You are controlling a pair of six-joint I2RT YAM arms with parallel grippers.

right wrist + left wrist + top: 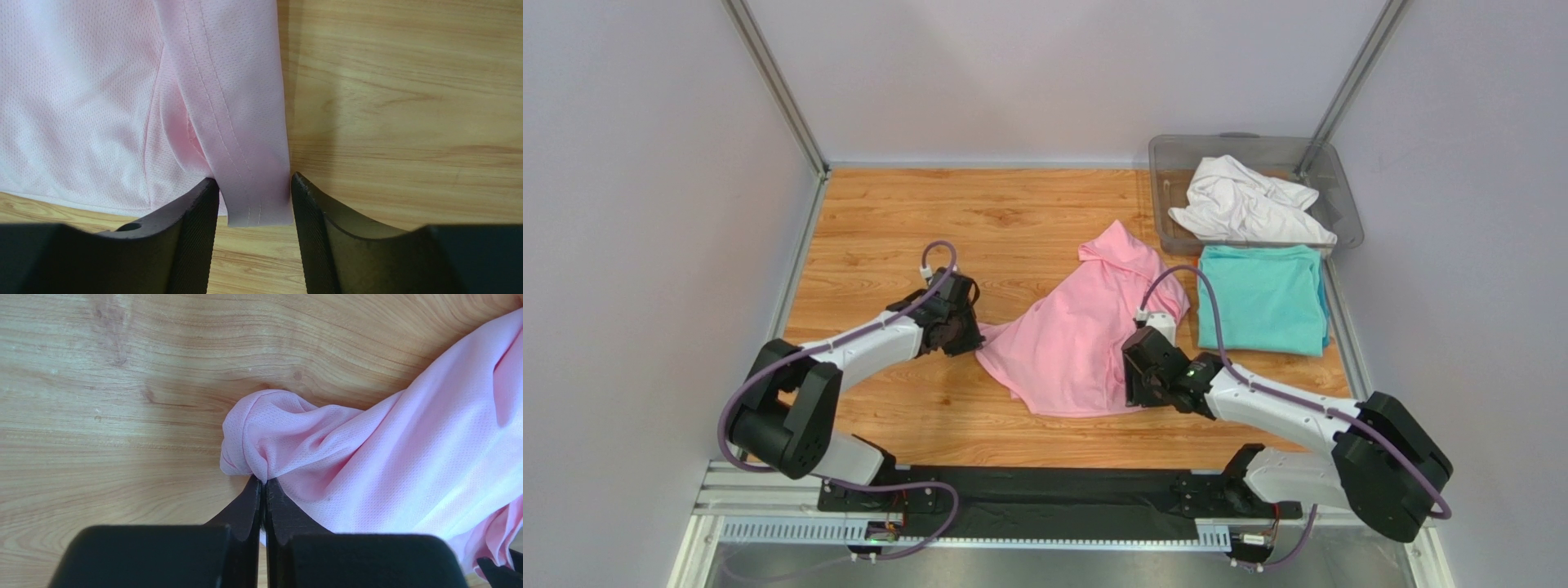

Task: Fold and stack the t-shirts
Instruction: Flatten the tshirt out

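Right gripper [253, 184], closest to its wrist camera, is standing with its jaws parted around a hemmed strip of the pink shirt [1075, 337]. The strip is running straight up that frame from between the jaws, its cut end lying just inside them, so its long axis is lining up with their reach rather than crossing it. Both jaws are sitting just beside the strip's edges, perhaps brushing them, but they are released and gripping nothing. Left gripper [263, 484] is pinching a bunched corner of the same shirt at lower centre of its wrist frame, jaws clenched on the cloth, with the fabric fanning off to the right. Seen from above, the pink shirt is lying rumpled in the middle of the counter [879, 221], stretching from lower left to upper right, with one gripper at its left edge and the other at its lower right edge. A folded teal shirt [1263, 298] is lying at right, and a crumpled white shirt [1247, 202] is sitting in the bin [1161, 153] at upper right. Closing the right jaws on the strip is probably what is coming, so both arms can spread the shirt.
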